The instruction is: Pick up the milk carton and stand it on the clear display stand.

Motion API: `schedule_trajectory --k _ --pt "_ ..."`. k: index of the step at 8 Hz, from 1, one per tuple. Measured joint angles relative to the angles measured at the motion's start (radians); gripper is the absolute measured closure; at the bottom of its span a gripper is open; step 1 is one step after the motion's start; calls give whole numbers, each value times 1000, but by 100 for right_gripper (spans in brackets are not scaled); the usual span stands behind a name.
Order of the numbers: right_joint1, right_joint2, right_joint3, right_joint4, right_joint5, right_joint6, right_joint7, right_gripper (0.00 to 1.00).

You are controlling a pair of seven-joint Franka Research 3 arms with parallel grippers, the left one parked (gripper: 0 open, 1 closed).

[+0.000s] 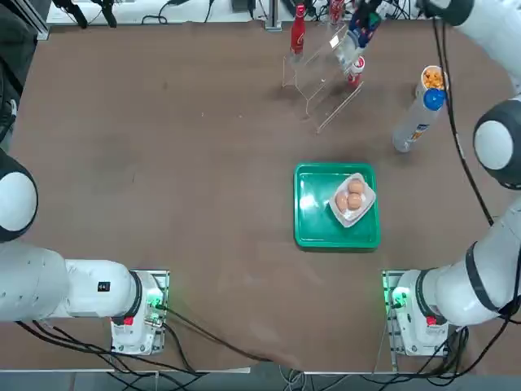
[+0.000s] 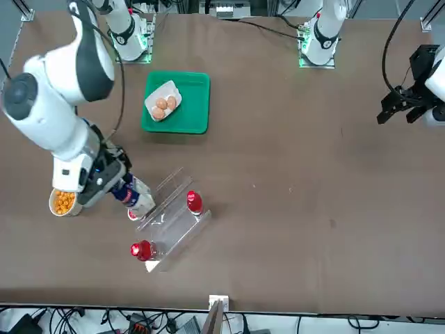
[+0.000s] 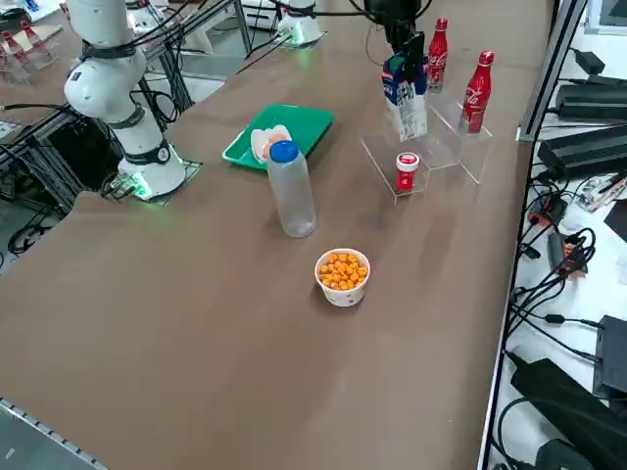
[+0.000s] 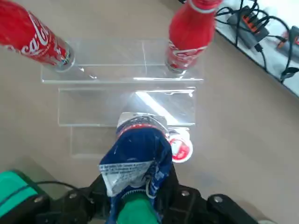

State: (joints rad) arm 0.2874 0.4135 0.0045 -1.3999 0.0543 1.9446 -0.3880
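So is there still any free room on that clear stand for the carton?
Yes: the middle step of the clear display stand looks bare. The top step carries two red bottles, the lowest a small red-capped jar. The right hand, shut on the milk carton, hangs above it.

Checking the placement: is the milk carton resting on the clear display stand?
Apart: the right side view shows the milk carton, clamped in the right gripper, hanging above the clear display stand.
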Motion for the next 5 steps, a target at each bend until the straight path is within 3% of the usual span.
schedule_trajectory --k 5 --pt "86 84 -4 51 -69 50 196 57"
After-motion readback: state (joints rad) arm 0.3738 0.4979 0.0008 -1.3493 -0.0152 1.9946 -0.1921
